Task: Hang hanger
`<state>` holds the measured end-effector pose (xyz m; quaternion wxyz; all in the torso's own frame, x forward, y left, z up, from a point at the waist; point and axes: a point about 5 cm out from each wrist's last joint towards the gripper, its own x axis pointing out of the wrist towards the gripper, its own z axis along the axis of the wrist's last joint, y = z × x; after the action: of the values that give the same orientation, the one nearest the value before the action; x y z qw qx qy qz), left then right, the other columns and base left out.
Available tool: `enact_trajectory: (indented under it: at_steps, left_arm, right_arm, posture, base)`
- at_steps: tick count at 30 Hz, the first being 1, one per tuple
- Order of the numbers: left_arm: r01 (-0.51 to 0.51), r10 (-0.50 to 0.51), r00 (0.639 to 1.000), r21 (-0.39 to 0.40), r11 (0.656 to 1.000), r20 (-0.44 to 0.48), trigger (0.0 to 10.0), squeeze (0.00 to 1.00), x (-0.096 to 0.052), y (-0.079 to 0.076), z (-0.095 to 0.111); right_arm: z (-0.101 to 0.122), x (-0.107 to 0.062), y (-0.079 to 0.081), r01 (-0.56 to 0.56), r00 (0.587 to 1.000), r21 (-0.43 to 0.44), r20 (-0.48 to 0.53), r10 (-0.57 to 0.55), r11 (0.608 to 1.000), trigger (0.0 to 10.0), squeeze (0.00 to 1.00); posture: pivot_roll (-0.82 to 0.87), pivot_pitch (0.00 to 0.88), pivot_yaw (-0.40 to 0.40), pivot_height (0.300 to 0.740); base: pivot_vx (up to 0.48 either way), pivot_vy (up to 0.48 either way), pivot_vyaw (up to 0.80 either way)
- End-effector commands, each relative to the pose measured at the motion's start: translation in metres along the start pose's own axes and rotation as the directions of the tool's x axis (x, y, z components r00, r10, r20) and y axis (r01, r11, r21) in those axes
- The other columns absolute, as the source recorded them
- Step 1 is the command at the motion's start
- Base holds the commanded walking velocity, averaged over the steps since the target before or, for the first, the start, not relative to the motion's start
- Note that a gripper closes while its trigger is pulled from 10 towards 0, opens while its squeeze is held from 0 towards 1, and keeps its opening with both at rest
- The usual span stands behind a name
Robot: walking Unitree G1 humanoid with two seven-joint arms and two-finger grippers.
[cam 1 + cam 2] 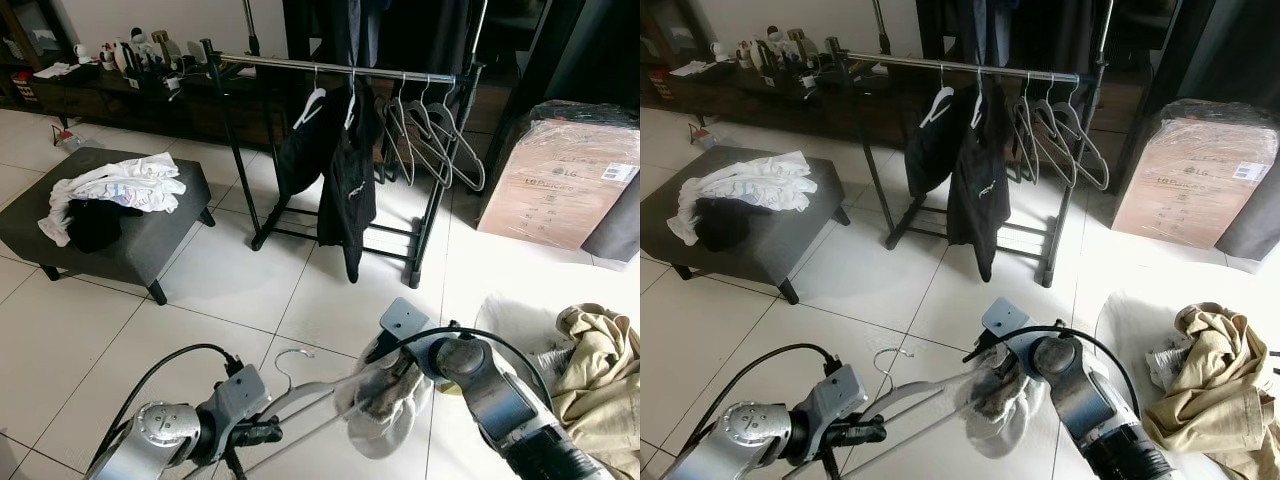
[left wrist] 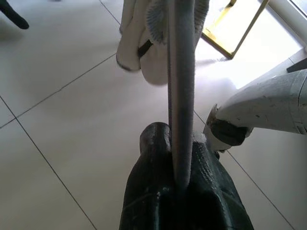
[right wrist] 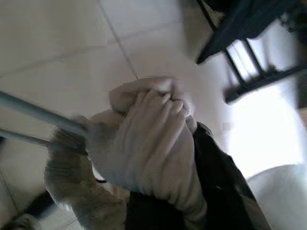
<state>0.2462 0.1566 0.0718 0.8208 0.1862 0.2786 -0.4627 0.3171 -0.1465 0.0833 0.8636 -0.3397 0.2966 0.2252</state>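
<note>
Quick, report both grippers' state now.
Left gripper: shut on the grey hanger.
Right gripper: wrapped in a white garment bunched over the hanger's end; fingers hidden, so cannot be told.

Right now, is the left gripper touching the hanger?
Touching. The left wrist view shows the left gripper's black fingers shut on the grey hanger bar, no gap between them.

Right claw [image 1: 992, 392] buried under bunched pale cloth [image 3: 144, 143]; hanger [image 1: 300, 395] cut off at the bottom edge.
</note>
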Motion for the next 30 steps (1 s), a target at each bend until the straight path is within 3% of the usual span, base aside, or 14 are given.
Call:
enact_trajectory:
  at_steps: [1,8,13,18,23,25,30]
  left_arm:
    - [-0.009,0.009,1.000,0.004,1.000,-0.011,10.0,0.00,-0.001,0.002,-0.002]
    - [0.043,-0.043,0.999,-0.014,0.999,-0.014,10.0,0.00,-0.001,-0.002,-0.004]
    - [0.109,-0.109,0.994,-0.033,0.994,-0.023,10.0,0.00,-0.003,-0.008,-0.007]
    - [0.122,-0.123,0.992,-0.038,0.992,-0.023,10.0,0.00,-0.003,-0.009,-0.007]
    - [0.076,-0.076,0.997,-0.029,0.997,-0.004,10.0,0.00,0.000,-0.003,-0.004]
    - [0.083,-0.083,0.997,-0.025,0.996,0.001,10.0,0.00,0.002,-0.002,-0.002]
    - [0.085,-0.085,0.996,-0.024,0.996,0.002,10.0,0.00,0.002,-0.001,-0.001]
  right_arm:
    - [-0.003,0.000,0.003,-0.015,1.000,-0.002,-0.009,0.015,1.000,10.0,0.00]
    - [0.013,-0.007,0.012,-0.100,0.992,-0.018,0.080,0.101,0.995,10.0,0.00]
    - [0.024,-0.015,0.017,-0.157,0.978,-0.088,0.127,0.168,0.984,10.0,0.00]
    - [0.024,-0.018,0.018,-0.180,0.973,-0.134,0.117,0.196,0.974,10.0,0.00]
    - [0.021,-0.027,0.021,-0.250,0.956,-0.184,0.109,0.272,0.951,10.0,0.00]
    - [0.016,-0.038,0.021,-0.315,0.931,-0.256,0.106,0.350,0.914,10.0,0.00]
    - [0.021,-0.056,0.014,-0.355,0.900,-0.304,0.144,0.411,0.884,10.0,0.00]
  posture:
    - [-0.06,0.131,0.009,0.740]
    - [-0.07,0.132,0.009,0.740]
    - [-0.07,0.132,0.009,0.740]
    - [-0.07,0.131,0.009,0.740]
    - [-0.07,0.131,0.009,0.740]
    - [-0.07,0.132,0.009,0.740]
    - [-0.08,0.131,0.008,0.740]
  base:
    - [0.000,0.000,0.00]
    - [0.000,0.000,0.00]
    - [0.000,0.000,0.00]
    - [0.000,0.000,0.00]
    - [0.000,0.000,0.00]
    - [0.000,0.000,0.00]
    - [0.000,0.000,0.00]
